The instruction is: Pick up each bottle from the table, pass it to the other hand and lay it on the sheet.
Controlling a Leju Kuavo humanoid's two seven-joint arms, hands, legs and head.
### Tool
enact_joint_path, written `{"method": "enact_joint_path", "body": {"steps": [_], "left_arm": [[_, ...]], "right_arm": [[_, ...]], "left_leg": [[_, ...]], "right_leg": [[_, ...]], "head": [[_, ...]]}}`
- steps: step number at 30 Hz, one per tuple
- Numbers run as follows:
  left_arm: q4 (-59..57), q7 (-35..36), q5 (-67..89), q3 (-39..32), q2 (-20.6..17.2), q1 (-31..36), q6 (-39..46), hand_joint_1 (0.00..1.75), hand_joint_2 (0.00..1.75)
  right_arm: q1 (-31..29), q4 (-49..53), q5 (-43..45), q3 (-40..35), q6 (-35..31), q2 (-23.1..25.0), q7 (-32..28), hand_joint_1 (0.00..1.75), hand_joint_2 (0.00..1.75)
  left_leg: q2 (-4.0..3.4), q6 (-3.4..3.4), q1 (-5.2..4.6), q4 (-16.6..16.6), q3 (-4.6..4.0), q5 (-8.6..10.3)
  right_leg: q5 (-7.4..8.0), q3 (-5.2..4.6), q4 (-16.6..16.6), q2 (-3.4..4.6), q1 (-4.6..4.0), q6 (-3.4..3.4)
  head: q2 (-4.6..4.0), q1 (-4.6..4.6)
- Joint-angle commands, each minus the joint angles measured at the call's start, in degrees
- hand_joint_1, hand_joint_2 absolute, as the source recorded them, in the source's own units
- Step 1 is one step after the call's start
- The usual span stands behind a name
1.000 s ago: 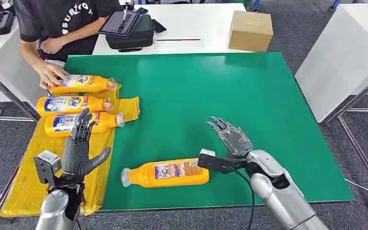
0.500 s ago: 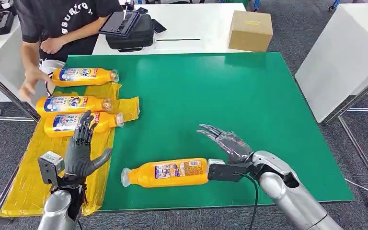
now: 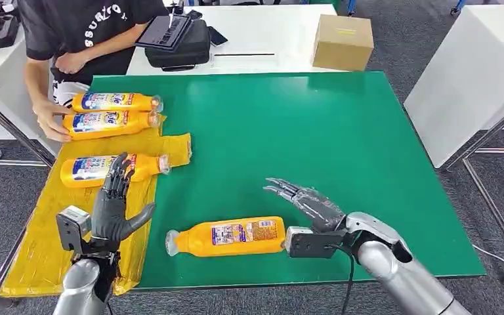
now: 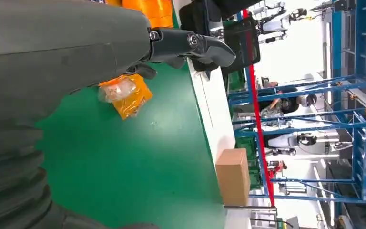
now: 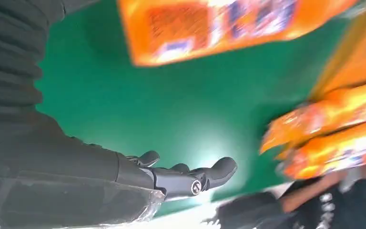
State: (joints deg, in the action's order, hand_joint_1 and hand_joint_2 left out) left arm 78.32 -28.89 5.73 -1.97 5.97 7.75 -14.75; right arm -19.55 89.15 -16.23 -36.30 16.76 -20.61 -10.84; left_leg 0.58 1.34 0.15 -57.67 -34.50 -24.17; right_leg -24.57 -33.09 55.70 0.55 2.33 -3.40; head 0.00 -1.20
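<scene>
Orange bottle (image 3: pixel 228 237): lies flat on the green table (image 3: pixel 315 125) at about 6 o'clock, cap end pointing to 9 o'clock, base end touching or just short of the right wrist camera block (contact cannot be confirmed).
Right hand (image 3: pixel 308 201): fingers spread and holding nothing, hovering just beyond the bottle's base, at 3 o'clock of it.
Left hand (image 3: pixel 113 210): fingers apart and upright, empty, over the yellow sheet (image 3: pixel 39 256) at 8 o'clock.
Sheet contents: one bottle lies on it at 9 o'clock; a person's hand (image 3: pixel 54 127) is on another at 10 o'clock.
Step in hand, judged: right-hand pickup of the near bottle.
Method advised: bring the palm over the labelled mid-body, not the base; close thumb and fingers across the width (a round body may roll); lift level before the handover.
Risk: nudging the bottle toward the table's near edge.
</scene>
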Motion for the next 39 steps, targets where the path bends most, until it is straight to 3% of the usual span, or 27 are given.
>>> {"method": "enact_joint_path", "body": {"steps": [1, 13, 16, 21, 34, 39], "left_arm": [[-8.1, -0.1, -0.1, -1.8, 1.1, 5.4, 0.6, 0.0, 1.75], [2.0, 0.0, -2.9, -1.7, 0.9, 0.6, 0.9, 0.0, 1.75], [4.6, 0.6, -3.0, -1.8, 0.8, -0.5, 1.3, 0.0, 1.75], [4.8, 1.3, -3.5, -2.3, 0.3, -0.3, 1.9, 0.0, 1.75], [2.2, 1.6, -4.2, -1.6, 0.5, 1.9, 1.6, 0.0, 1.75], [2.0, 1.7, -4.9, -3.6, 0.3, 1.2, 2.3, 0.0, 1.75]], "right_arm": [[-4.0, -1.0, 7.3, -5.9, 3.1, 1.1, 0.4, 0.0, 1.75], [-14.3, -23.9, 7.8, -12.7, -0.1, 11.3, 2.6, 0.0, 1.75], [-16.4, -26.6, 5.9, -14.1, -1.6, 13.5, 4.6, 0.0, 1.75], [-17.4, -29.8, -1.6, -16.4, -7.2, 15.8, 7.8, 0.0, 1.75], [-18.0, -31.6, -4.4, -17.8, -6.2, 17.0, 7.6, 0.0, 1.75], [-15.5, -16.4, -4.3, -17.1, -8.2, 11.5, 6.4, 0.0, 1.75]], "left_leg": [[-0.03, -0.05, 0.01, 0.0, 0.05, 0.0], [-0.28, -0.06, 0.04, 0.0, 0.11, -0.04], [-0.49, -0.12, 0.09, 0.0, 0.21, -0.12], [-0.25, -0.07, 0.07, 0.0, 0.14, -0.04], [-0.1, -0.13, 0.08, 0.0, 0.19, -0.04], [0.01, -0.07, 0.04, 0.0, 0.07, -0.01]], "right_leg": [[0.01, 0.04, 0.0, -0.02, -0.03, 0.14], [0.04, 0.06, 0.0, 0.23, -0.06, 0.15], [0.03, 0.12, 0.0, 0.4, -0.13, 0.3], [0.02, 0.1, 0.0, 0.17, -0.09, 0.19], [-0.03, 0.21, 0.0, 0.0, -0.12, 0.31], [-0.04, 0.09, 0.0, -0.09, -0.06, 0.21]], "head": [[0.02, 0.0], [0.02, -0.02], [0.0, 0.0], [0.02, -0.02], [0.0, 0.0], [0.0, 0.0]]}}
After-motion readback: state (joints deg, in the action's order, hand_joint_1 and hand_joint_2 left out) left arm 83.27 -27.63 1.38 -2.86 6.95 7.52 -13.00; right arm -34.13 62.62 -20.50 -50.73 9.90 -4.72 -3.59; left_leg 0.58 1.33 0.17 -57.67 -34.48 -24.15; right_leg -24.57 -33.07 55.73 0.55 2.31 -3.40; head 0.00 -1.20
